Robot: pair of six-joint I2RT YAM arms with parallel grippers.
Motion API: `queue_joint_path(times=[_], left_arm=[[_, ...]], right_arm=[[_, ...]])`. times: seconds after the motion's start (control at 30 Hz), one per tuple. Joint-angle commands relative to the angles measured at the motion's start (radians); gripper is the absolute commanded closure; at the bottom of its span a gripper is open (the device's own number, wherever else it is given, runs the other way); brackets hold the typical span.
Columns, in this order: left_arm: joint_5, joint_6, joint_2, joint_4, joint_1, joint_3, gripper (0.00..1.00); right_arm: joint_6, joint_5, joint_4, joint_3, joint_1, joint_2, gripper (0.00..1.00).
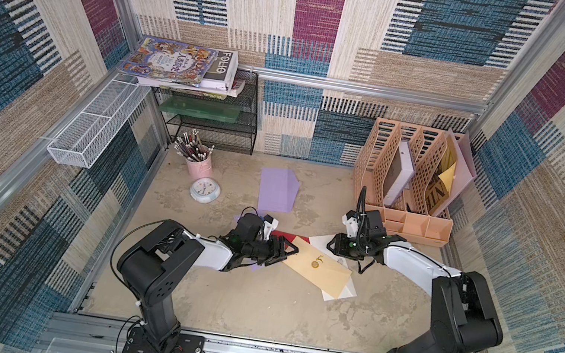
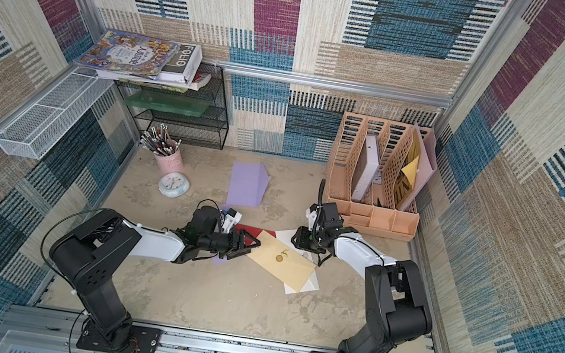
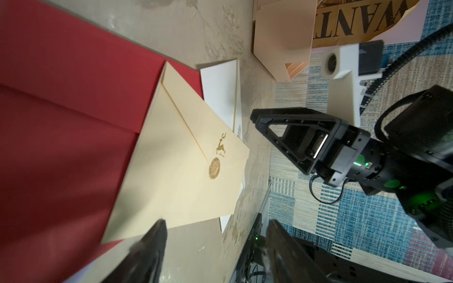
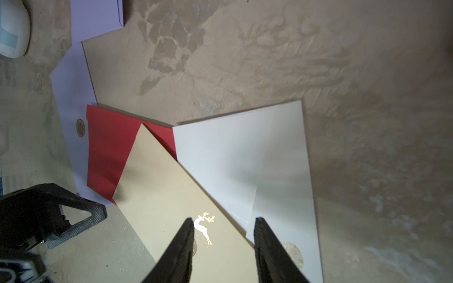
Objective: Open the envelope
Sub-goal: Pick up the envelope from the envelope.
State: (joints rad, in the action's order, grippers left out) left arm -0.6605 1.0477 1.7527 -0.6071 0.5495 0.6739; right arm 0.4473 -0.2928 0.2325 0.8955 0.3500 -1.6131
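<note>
**Both claws open at a sealed envelope, the right one nearer the flap**

The cream envelope (image 1: 319, 273) lies flat in the middle of the bench (image 1: 268, 312), on top of a red envelope (image 3: 61, 122) and a white envelope (image 4: 245, 159); its flap (image 3: 209, 123) is down, with the tip under a round gold seal (image 1: 315, 265), so opening has not begun. Its long axis runs on a slant, from the end beside the left arm toward the right arm's side and nearer the robot's base; the flap looks hinged on the far long edge, with a gold deer (image 4: 203, 226) printed on it.

The left claw (image 1: 288, 258) sits low at the envelope's left end, just beside the edge; its jaws stand wide with nothing between them; whether a finger touches paper I cannot tell. The right claw (image 4: 223, 221) hangs over the far long edge, its jaws partly apart and empty, the deer showing in the gap.

The next move, I judge, turns on this: the seal lies close by the right claw, a little toward the robot's base, across the short axis; so the right arm is better placed to lift the flap tip; the left, at the end of the long axis, is placed to pin the envelope down.
</note>
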Motion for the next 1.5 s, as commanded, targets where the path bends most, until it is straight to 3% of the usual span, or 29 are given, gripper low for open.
queue_joint_path(times=[0.0, 0.23, 0.9, 1.4, 1.47], left_arm=[[0.004, 0.034, 0.032, -0.069, 0.017, 0.028, 0.35], [0.032, -0.011, 0.014, 0.08, 0.019, 0.045, 0.36], [0.036, 0.008, 0.104, 0.063, 0.046, 0.051, 0.37], [0.057, -0.086, 0.12, 0.236, 0.027, 0.18, 0.37], [0.058, -0.087, 0.125, 0.245, 0.026, 0.19, 0.37]], right_arm=[[-0.009, -0.014, -0.016, -0.025, -0.007, 0.013, 0.57], [0.006, -0.031, -0.043, -0.083, -0.014, 0.029, 0.57], [-0.004, -0.083, -0.05, -0.167, -0.059, 0.063, 0.58], [0.05, -0.29, -0.088, -0.255, -0.059, 0.18, 0.73], [0.049, -0.244, -0.072, -0.258, -0.062, 0.199, 0.66]])
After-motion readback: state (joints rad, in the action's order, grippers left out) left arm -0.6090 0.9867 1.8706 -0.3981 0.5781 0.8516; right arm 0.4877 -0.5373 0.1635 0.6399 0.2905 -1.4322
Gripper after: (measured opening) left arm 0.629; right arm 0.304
